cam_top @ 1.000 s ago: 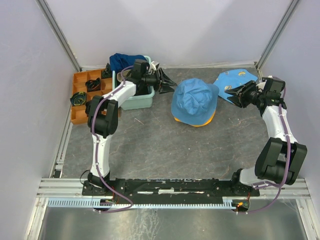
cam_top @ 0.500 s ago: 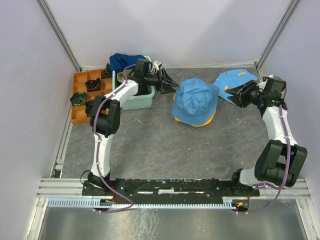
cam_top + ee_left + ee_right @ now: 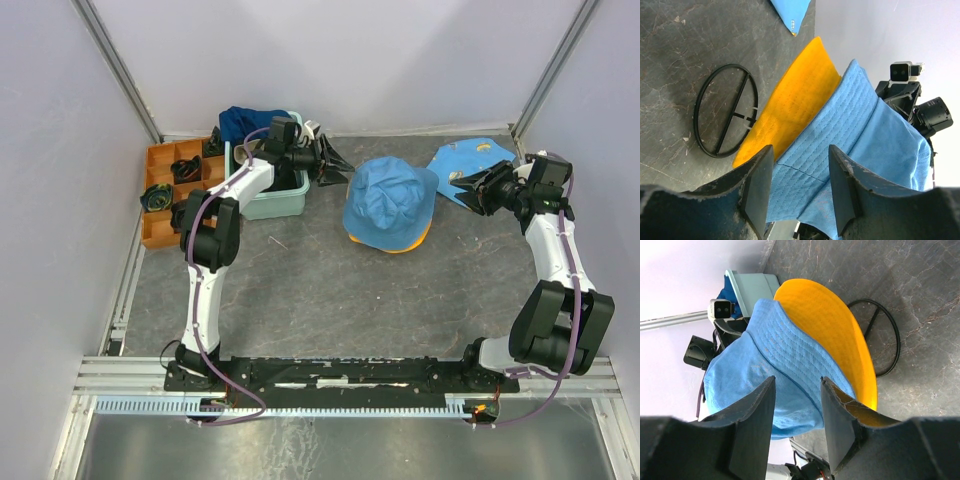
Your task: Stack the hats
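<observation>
Retreating left pincer point(image 3: 338, 163) near light blue hat point(image 3: 390, 195)

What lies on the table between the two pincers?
Seen from above, the light blue hat sitting on the yellow hat lies between the left pincer and the right pincer.

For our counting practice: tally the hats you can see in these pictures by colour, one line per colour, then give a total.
Light blue hat: 1
Yellow-orange hat: 1
Total: 2
</observation>
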